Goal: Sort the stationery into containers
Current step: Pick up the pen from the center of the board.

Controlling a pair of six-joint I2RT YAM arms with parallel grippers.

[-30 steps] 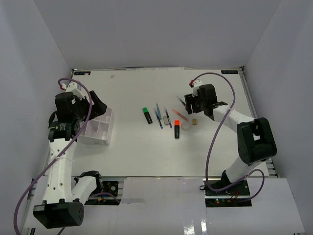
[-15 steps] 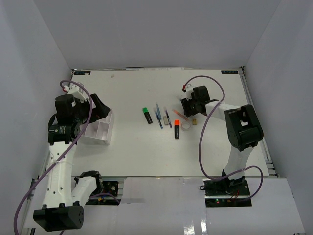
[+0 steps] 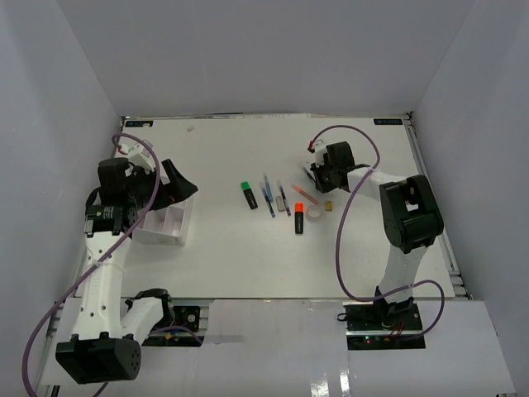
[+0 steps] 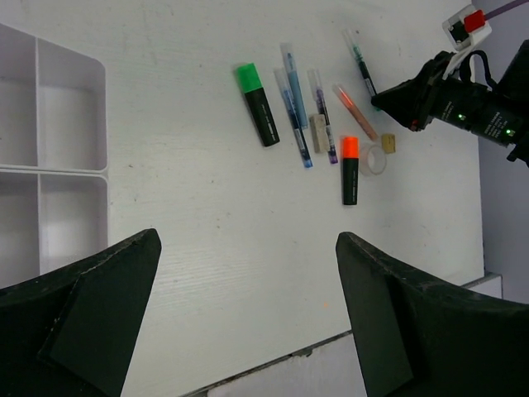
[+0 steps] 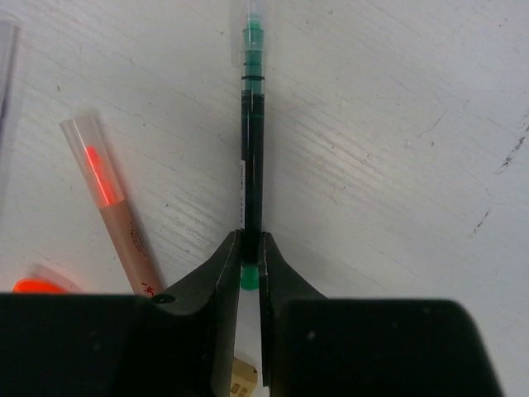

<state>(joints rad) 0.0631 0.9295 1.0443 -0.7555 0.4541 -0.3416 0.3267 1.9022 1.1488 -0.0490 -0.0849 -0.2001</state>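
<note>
One thin green pen [image 5: 252,149], dark barrel | right jaws clenched on it | left jaws released

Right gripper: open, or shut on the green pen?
Shut on it: the right gripper has both fingers pressed against the green pen, no gap either side.

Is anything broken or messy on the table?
Nothing looks broken or spilled. The pens and highlighters just lie loose at slightly different angles in the middle of the table, and none can be seen in the tray yet. The right gripper is pinching the green pen.
</note>
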